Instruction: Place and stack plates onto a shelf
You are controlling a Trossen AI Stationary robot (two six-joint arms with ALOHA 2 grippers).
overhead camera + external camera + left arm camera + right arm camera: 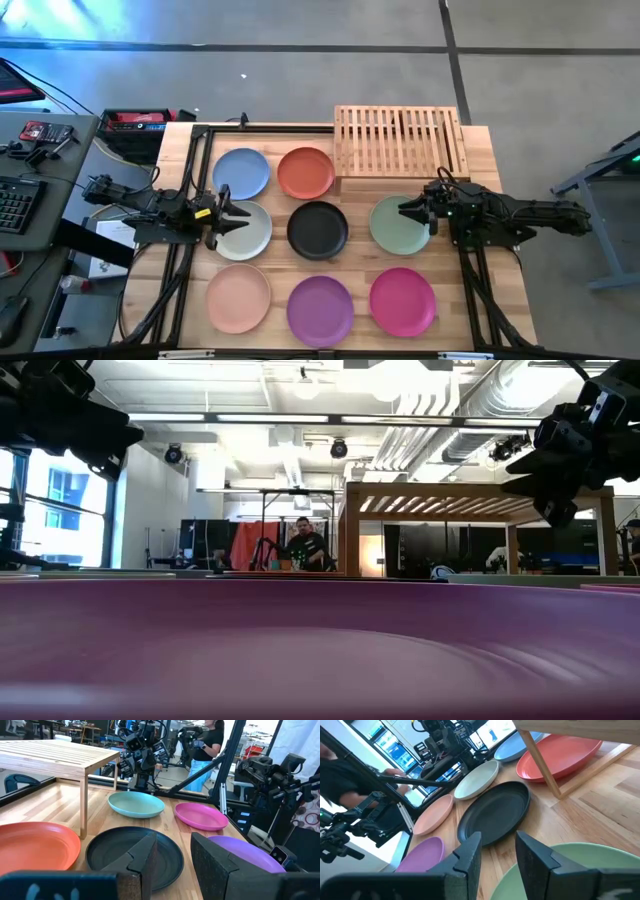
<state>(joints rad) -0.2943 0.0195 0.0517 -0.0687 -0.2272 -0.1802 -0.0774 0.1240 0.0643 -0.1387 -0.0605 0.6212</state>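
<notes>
Left hand (233, 217): over the left part of the pale grey-green plate (250, 232), fingers parted, gripping nothing.
Right hand (412, 212): over the sage green plate (393, 226), fingers parted, gripping nothing.
Shelf (399, 141): far edge of the tabletop (490, 160), right of centre; no plate on it.
Far row: light blue plate (241, 172), orange-red plate (306, 172), just left of the shelf.
Middle row: black plate (317, 229) between the two hands.
Near row: peach plate (238, 297), purple plate (320, 309), magenta plate (402, 301).
</notes>
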